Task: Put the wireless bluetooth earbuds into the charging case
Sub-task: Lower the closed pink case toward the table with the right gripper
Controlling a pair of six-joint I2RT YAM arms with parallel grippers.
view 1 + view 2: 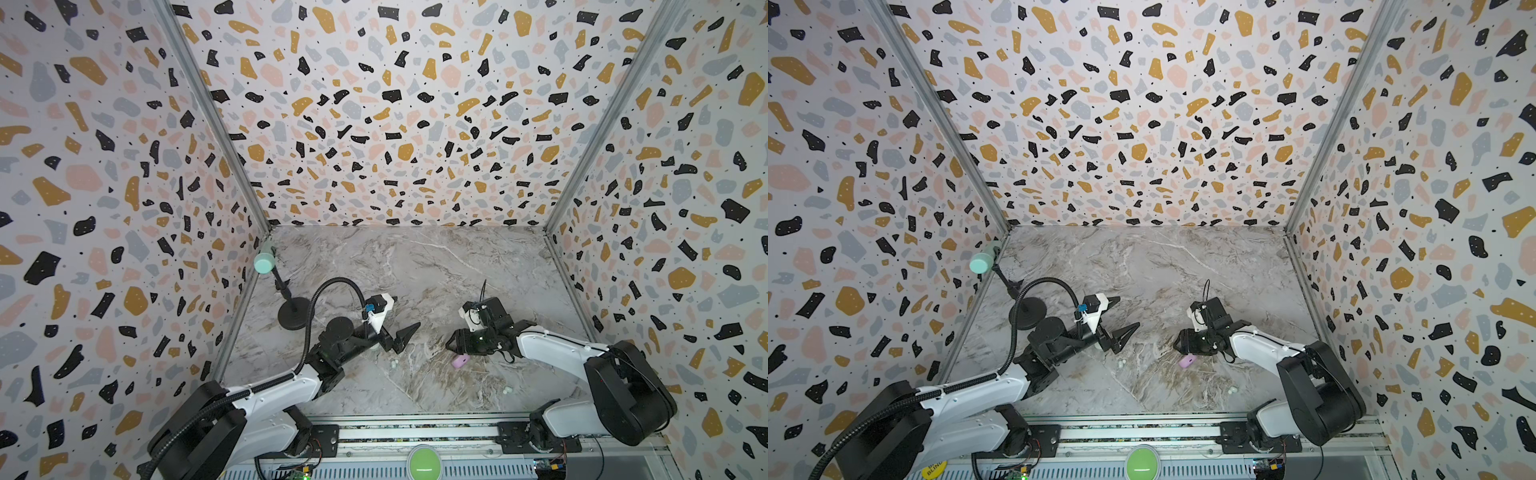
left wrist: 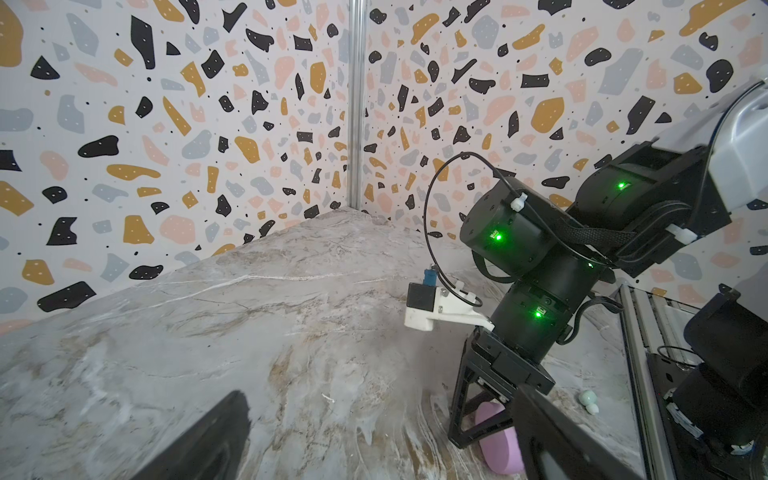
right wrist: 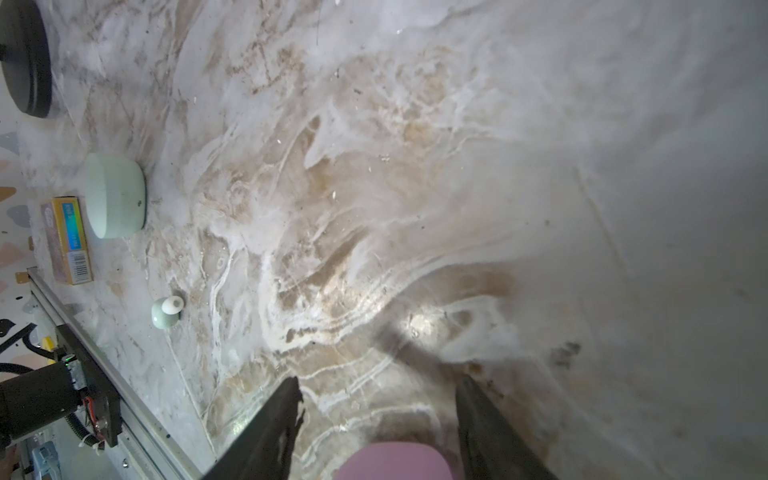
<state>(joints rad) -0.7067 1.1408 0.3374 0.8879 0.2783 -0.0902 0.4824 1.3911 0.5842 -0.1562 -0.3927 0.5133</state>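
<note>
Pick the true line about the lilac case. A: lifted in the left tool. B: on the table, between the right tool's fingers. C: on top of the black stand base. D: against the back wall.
B: the lilac case sits on the table, and the right wrist view shows it between the spread fingers of the right tool.

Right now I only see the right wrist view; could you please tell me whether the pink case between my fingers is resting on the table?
Observer: Yes, the left wrist view shows the pink case sitting on the marble table.
Operator: Thanks. Is anything lying outside my view?
Observer: One mint earbud lies near the right arm's base.
Operator: And the left gripper?
Observer: Open wide and empty.
</note>
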